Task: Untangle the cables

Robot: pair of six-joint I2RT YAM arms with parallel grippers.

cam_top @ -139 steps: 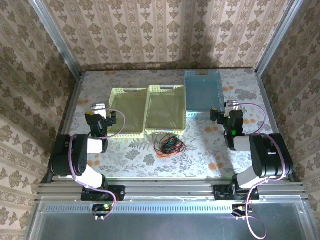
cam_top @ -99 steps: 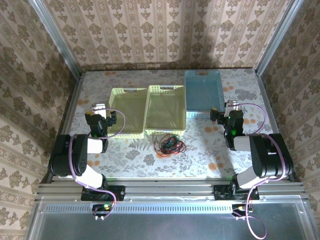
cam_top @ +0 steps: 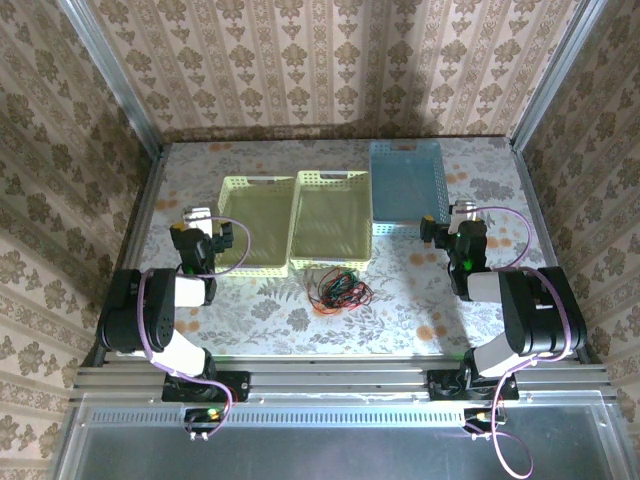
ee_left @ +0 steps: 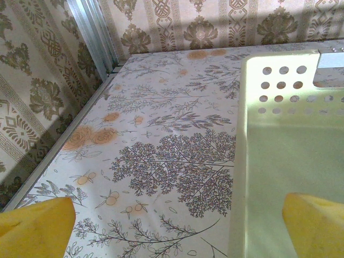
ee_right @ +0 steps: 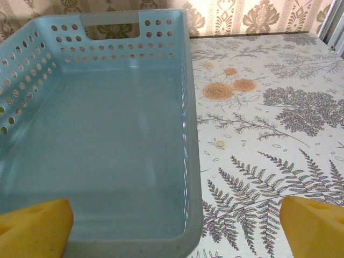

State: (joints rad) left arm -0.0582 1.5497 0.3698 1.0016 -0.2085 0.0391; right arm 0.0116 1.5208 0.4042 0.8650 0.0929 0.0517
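Cables (cam_top: 338, 290): one small red-orange, black and dark-green tangle, centre frame, just below middle basket (cam_top: 332, 177). Left gripper (ee_left: 172, 228) and right gripper (ee_right: 172, 228) spread wide, empty.

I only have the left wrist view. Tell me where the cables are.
Observer: The cables lie tangled on the table, just in front of the middle yellow basket.
Operator: Describe the right gripper.
Observer: The right gripper is open, by the blue basket's near right corner, apart from the tangle.
Operator: Give me the cable colours.
Observer: Red, black and green strands, wound together.
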